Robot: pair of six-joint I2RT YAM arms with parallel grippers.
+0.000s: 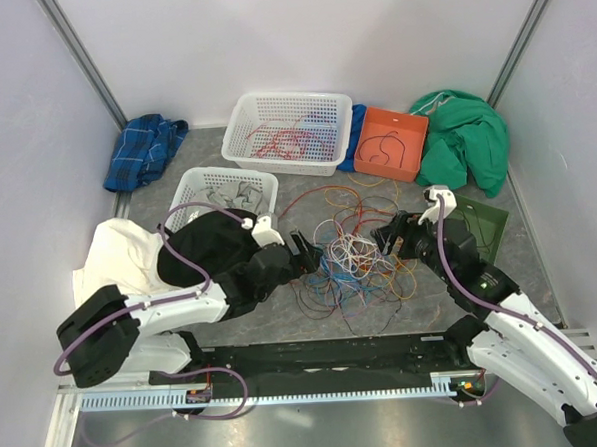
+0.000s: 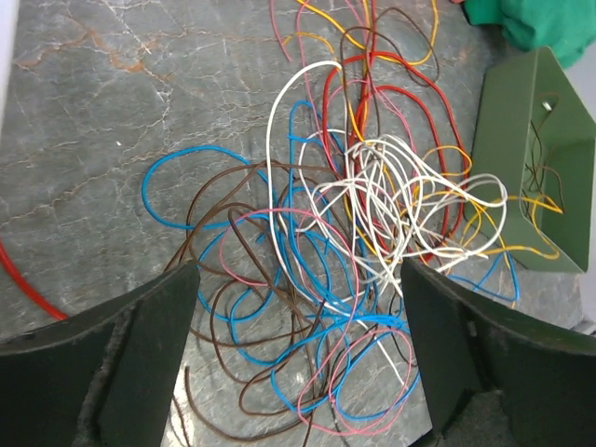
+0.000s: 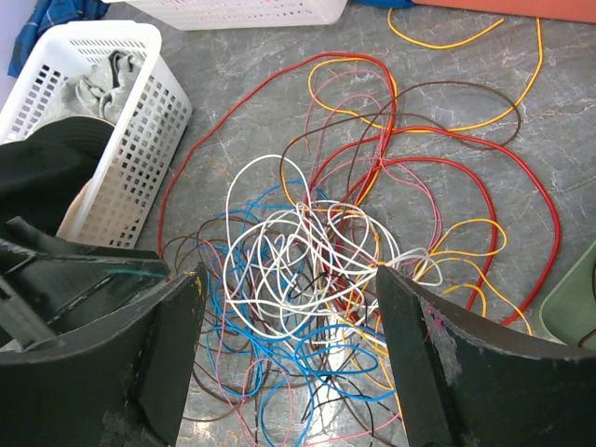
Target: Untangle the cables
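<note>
Cables (image 1: 356, 261) lie tangled at table (image 1: 264, 320) centre, left gripper (image 1: 307, 255) at their 9 o'clock, right gripper (image 1: 388, 241) at 3, both wide, empty. Light, floppy, snag-prone; the top white loop (image 1: 352, 247) looks easiest to pinch.

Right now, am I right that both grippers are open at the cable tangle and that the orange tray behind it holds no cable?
Not quite: the orange tray holds a thin cable, as the top external view shows. The rest stands: the left gripper and right gripper are open at the cable tangle.
</note>
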